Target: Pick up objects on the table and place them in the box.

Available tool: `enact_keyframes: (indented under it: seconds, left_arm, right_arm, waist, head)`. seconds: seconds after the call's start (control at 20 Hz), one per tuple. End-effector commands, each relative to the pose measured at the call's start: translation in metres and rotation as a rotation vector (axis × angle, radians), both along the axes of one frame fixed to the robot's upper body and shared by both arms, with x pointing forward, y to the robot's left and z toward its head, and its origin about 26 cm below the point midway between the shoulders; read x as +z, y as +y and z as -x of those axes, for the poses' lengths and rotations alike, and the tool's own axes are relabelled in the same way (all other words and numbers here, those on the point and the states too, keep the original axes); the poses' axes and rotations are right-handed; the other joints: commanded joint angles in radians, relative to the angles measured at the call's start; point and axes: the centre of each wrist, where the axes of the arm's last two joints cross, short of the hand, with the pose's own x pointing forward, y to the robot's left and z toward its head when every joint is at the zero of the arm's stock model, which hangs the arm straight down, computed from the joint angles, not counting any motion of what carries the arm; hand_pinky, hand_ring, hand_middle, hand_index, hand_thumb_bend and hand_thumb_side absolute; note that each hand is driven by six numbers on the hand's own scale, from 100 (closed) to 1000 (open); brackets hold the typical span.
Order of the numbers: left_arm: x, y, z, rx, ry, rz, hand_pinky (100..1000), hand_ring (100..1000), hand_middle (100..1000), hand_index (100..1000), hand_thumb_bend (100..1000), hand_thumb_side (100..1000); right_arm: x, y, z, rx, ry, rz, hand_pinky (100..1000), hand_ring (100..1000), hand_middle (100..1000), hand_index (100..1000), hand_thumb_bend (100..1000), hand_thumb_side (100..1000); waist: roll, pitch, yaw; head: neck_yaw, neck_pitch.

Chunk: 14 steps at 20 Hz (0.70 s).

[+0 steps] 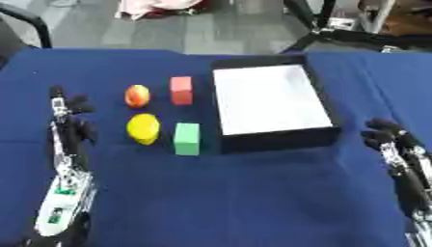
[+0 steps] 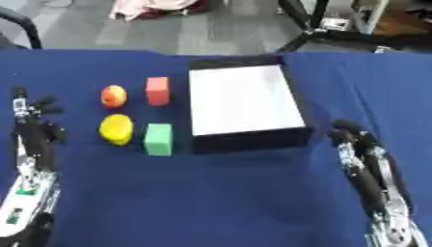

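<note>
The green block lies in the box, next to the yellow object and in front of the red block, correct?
Not quite. The green block lies on the blue table, left of the box, as the left eye view shows. The rest holds: it is beside the yellow object, in front of the red block.

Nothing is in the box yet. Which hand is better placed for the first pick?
Left. The left hand rests open right beside the yellow object and orange fruit. The right hand sits across the box from all four objects, so it would have to reach over it.

Bare cloth is lying between the left hand (image 1: 69, 126) and the yellow piece (image 1: 143, 128); the green block is sitting just beyond.
</note>
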Motion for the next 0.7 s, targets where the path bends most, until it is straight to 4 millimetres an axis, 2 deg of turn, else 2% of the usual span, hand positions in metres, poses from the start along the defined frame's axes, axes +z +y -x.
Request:
enact_keyframes:
  seconds: [0.05,0.7]
  left_arm:
    - [0.0099,0.0025,-0.0020,-0.001,-0.031,-0.017,100,141,490,684,329,999]
    - [0.0142,0.0059,-0.0035,-0.002,-0.038,-0.046,100,145,495,690,320,993]
  right_arm:
    - [0.0098,-0.0023,-0.0010,0.001,-0.035,0.018,823,786,777,812,100,641]
    - [0.0095,-0.0025,-0.0011,-0.003,-0.033,0.020,823,786,777,812,100,643]
  waist:
    - [-0.012,-0.025,0.000]
    - [-0.012,-0.025,-0.002]
  head:
    - [0.001,-0.002]
    - [0.002,-0.002]
